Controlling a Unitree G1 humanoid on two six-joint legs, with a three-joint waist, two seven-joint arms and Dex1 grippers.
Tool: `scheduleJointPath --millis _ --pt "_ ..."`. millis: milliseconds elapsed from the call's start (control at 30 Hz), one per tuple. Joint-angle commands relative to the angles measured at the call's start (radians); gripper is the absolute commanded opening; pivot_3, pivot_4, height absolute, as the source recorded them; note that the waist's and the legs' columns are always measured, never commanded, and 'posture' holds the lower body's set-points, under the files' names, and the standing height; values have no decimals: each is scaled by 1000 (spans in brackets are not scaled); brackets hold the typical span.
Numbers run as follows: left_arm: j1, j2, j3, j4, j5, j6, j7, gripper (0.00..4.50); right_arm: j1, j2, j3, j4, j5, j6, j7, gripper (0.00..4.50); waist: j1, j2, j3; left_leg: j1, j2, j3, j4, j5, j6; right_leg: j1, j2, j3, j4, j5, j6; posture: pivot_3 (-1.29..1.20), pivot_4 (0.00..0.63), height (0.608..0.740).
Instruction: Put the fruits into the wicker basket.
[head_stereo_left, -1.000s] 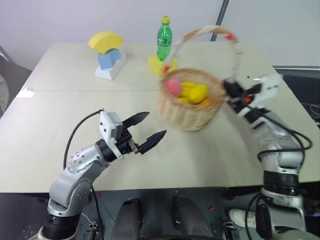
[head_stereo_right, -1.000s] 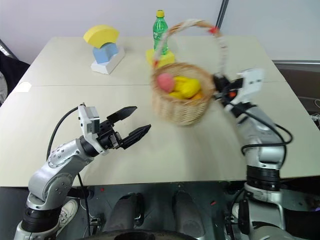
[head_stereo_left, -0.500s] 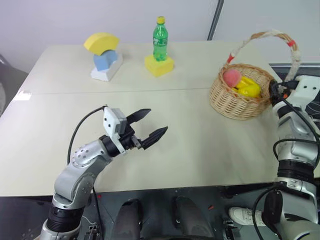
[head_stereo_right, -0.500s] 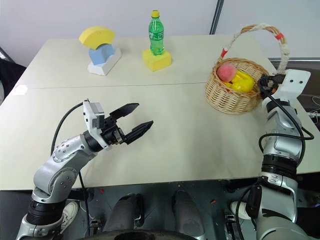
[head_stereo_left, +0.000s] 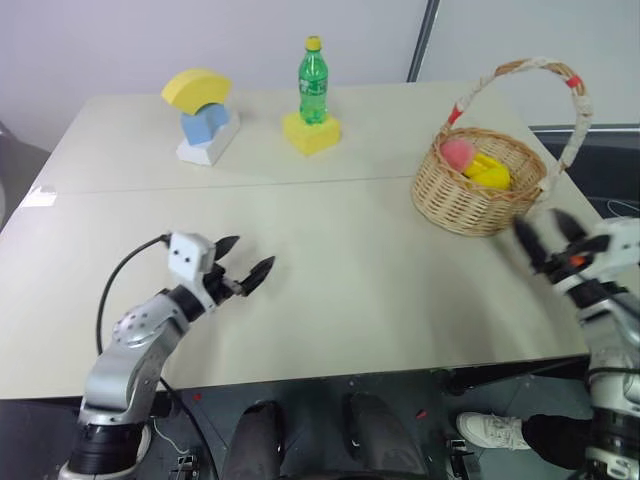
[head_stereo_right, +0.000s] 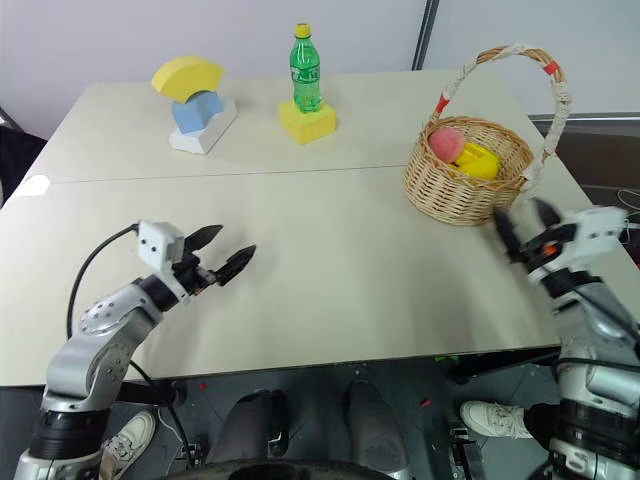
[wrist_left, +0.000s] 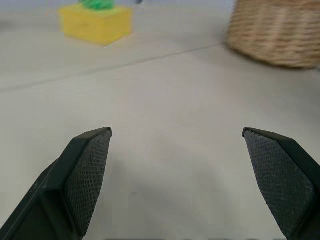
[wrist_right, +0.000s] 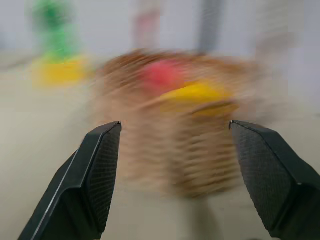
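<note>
**A:** Where do the fruits stand?

**B:** All sit inside the wicker basket (head_stereo_right: 466, 178), which rests on the tabletop (head_stereo_right: 330, 250) near its right edge, toward the far right corner. The peach (head_stereo_right: 446, 142) lies on the side facing the table's middle; the mango (head_stereo_right: 478, 160) is touching it on the side nearer the right edge. The cloth-wrapped handle (head_stereo_right: 520, 62) arches upright over them.

**A:** So is the job finished?

**B:** I would judge so. No fruit lies loose on the tabletop, and the basket stands on its base with nothing gripping it.

**A:** And the grippers?

**B:** The right gripper (head_stereo_right: 520, 228) hangs just in front of the basket, toward the near right corner, fingers spread and empty. In its wrist view the basket sits between the two pads (wrist_right: 102, 170), apart from them, so it looks released rather than held. The left gripper (head_stereo_right: 220, 256) hovers over the near left part of the tabletop, well apart from the basket, fingers also wide and holding nothing.

**A:** Why is the left arm so far off?

**B:** Probably it simply has no part here, and keeping clear leaves the middle of the table free.

**A:** Anything else on the table?

**B:** Along the far edge, a green bottle (head_stereo_right: 305, 66) stands on a yellow foam block (head_stereo_right: 307, 121), and further toward the far left corner a stack of foam blocks (head_stereo_right: 196, 99). Neither is near the basket, so neither crowds it.
</note>
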Motion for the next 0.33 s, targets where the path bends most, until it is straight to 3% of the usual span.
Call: scheduleJointPath --millis 33,333 --pt "26 -13 42 -5 16 -65 9 4500 -7 -8 88 -55 -17 -37 97 3584 3 0 0 0 0 0 0 0 0 0 0 0 0 0 0 0 150 740" --pt "63 -41 49 -27 28 -66 45 4500 -100 -2 151 98 -50 -87 165 3584 19 -1 0 -2 -1 1 1 0 0 0 -2 0 -1 0 0 0 150 740"
